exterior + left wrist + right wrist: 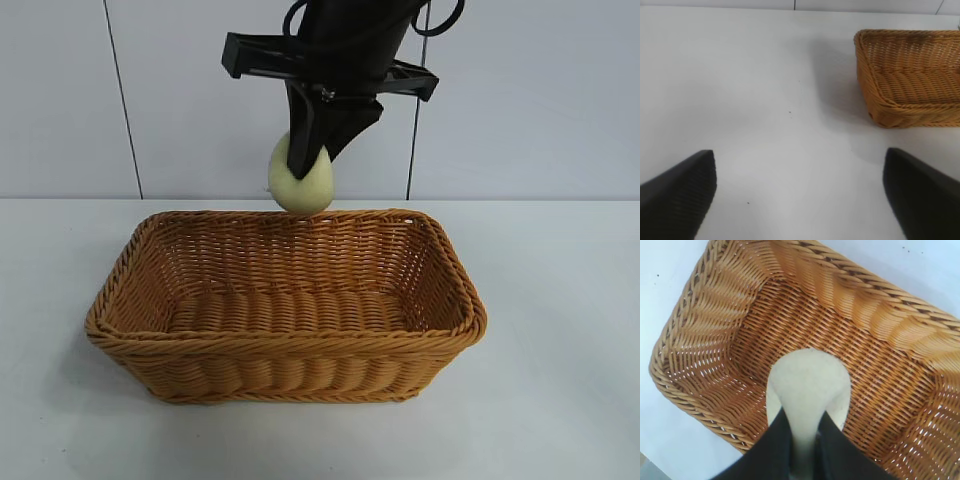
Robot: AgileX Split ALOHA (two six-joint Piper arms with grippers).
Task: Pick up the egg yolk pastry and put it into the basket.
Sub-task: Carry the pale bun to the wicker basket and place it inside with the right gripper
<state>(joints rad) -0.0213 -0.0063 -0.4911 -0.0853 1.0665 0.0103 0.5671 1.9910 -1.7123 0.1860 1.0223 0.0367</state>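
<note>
The pale yellow-cream egg yolk pastry (300, 182) hangs in the air above the inside of the orange-brown wicker basket (286, 345). My right gripper (318, 150) is shut on it from above. In the right wrist view the pastry (809, 385) sits between the two black fingers (771, 447), with the basket's woven floor (875, 375) below it. My left gripper (800, 195) is open and empty over bare white table, off to the side of the basket (910, 75).
The basket stands in the middle of a white table (560, 380). A pale wall with dark vertical seams (120, 100) runs behind it.
</note>
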